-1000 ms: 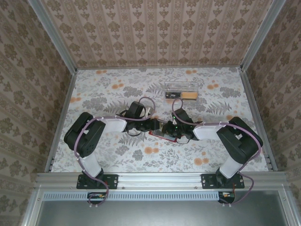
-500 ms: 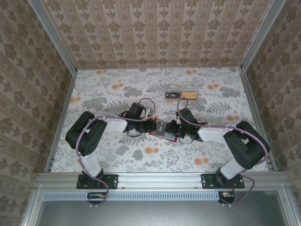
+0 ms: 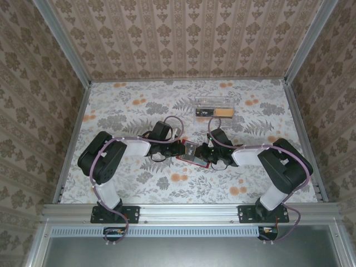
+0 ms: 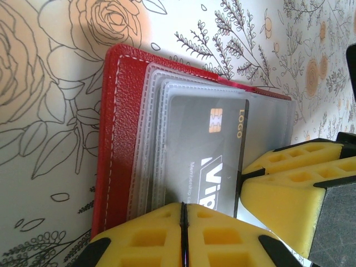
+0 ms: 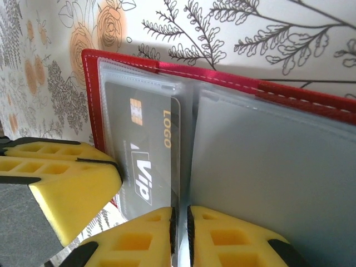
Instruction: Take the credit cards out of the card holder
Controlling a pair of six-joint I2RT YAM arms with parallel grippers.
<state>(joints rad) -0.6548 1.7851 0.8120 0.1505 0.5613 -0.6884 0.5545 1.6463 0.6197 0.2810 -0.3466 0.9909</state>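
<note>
Card holder [image 4: 117, 139] lies open; left gripper [image 4: 183, 214] pinches its sleeved dark card [image 4: 200, 139]; right gripper [image 5: 181, 216] is part open at a clear pocket [image 5: 267, 167].

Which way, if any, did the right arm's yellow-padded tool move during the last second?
Yes. The right tool shifted slightly rightward in the top view, judged against the clear plastic box, which stayed put.

Table [image 3: 128, 111]: flat top under a pale floral cover with grey leaves and orange blooms, metal rails along its sides. 2 items lie directly on it. Card holder [image 4: 119, 122]: red, opened flat near the centre, clear sleeves facing up. Clear tray [image 3: 213, 109]: farther back, right of centre, apart from the holder.
</note>
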